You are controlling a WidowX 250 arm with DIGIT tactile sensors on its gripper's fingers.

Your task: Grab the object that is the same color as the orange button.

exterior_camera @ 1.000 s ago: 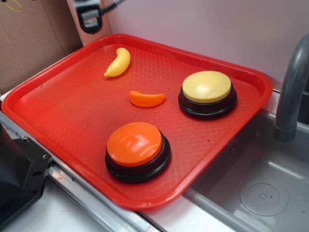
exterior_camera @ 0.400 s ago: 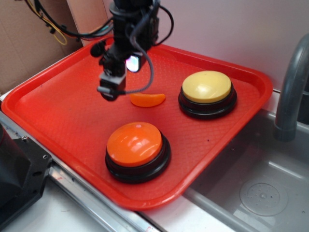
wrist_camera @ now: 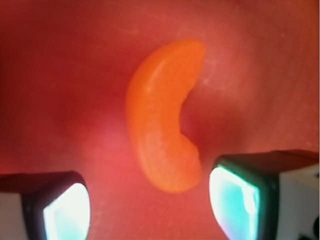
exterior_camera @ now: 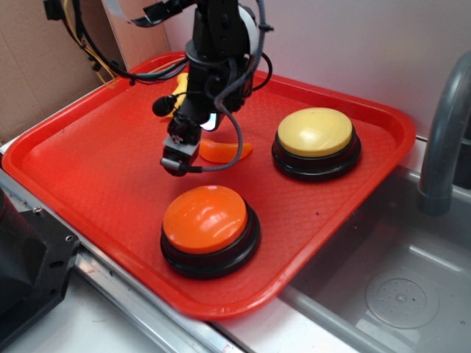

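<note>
The object, a small glossy orange crescent point(exterior_camera: 227, 152), lies on the red tray point(exterior_camera: 88, 169) between the two buttons and the back rim. My gripper point(exterior_camera: 182, 163) hangs right over its left end and hides that part. In the wrist view the crescent point(wrist_camera: 162, 125) lies lengthwise just ahead of the gap, its near tip close to the right fingertip point(wrist_camera: 240, 205). My gripper point(wrist_camera: 150, 207) is open, with only tray surface between the fingers. The orange button point(exterior_camera: 204, 218) stands on its black base at the tray's front.
A yellow-domed button point(exterior_camera: 315, 132) stands to the right of the crescent. A sliver of the yellow banana point(exterior_camera: 177, 101) shows behind the arm. A grey faucet point(exterior_camera: 441, 132) and sink point(exterior_camera: 397, 294) lie to the right of the tray. Cardboard stands at the back left.
The arm came in from the back of the tray and has shifted slightly right and forward, ending over the crescent's left end. The banana is now mostly hidden behind it.
</note>
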